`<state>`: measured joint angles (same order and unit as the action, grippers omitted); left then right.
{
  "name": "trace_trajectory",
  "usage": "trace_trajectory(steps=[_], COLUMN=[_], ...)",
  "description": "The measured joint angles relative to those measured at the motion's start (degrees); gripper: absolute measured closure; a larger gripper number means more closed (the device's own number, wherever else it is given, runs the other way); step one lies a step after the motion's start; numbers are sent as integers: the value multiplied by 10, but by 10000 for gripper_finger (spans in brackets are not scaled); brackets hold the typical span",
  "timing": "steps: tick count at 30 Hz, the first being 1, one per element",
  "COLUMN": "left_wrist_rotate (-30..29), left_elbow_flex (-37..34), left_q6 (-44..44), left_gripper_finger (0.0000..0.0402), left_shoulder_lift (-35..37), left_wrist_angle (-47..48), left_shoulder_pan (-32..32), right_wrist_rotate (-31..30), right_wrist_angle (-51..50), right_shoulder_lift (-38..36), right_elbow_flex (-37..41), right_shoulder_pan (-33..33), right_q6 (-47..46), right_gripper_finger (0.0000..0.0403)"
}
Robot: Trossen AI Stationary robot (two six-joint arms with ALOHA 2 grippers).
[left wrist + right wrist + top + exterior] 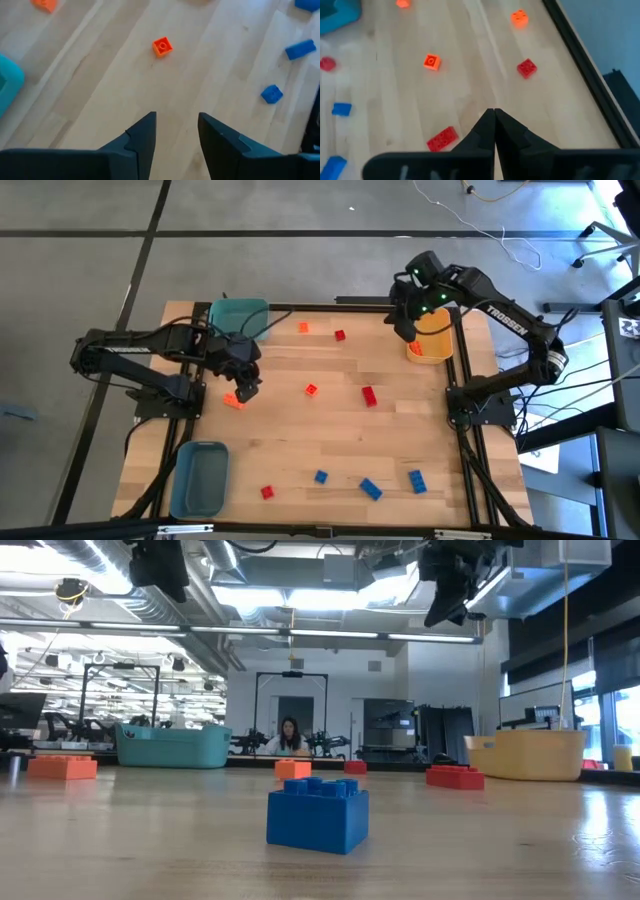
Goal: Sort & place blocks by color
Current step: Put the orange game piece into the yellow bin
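Small blocks lie scattered flat on the wooden table: orange ones (304,328) (311,389) (234,400), red ones (340,335) (369,396) (267,492) and blue ones (321,477) (371,488) (417,480). My left gripper (243,387) hangs open above the table's left side, high over the wood, with nothing between its fingers (145,135). My right gripper (403,332) is shut and empty, raised at the far right beside the yellow-orange bin (437,340). In the right wrist view its shut gripper (493,120) is over bare wood near a red block (442,138).
A teal bin (238,315) stands at the far left and a grey-blue bin (200,478) at the near left corner. Something orange (415,350) shows inside the yellow-orange bin. Bare wood lies between the blocks in the table's middle. A person sits in the room far beyond the table (288,735).
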<state>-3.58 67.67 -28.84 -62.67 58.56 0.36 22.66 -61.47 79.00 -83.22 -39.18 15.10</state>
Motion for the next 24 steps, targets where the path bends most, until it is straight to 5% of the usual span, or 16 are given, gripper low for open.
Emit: trace_trajectory(steps=[7, 16, 24], left_wrist_rotate=[18, 11, 11], left_elbow_flex=[0, 0, 0], left_q6=[39, 39, 8], left_gripper_finger=[262, 262, 262], left_shoulder_lift=[0, 0, 0], left_wrist_angle=[0, 1, 1], left_shoulder_pan=[-26, -62, -83], right_wrist_rotate=[54, -74, -117], right_wrist_angle=[4, 57, 160], right_shoulder_lift=[0, 10, 30], right_elbow_flex=[0, 0, 0], right_shoulder_pan=[66, 213, 249], right_q6=[93, 104, -27], right_gripper_finger=[396, 397, 355])
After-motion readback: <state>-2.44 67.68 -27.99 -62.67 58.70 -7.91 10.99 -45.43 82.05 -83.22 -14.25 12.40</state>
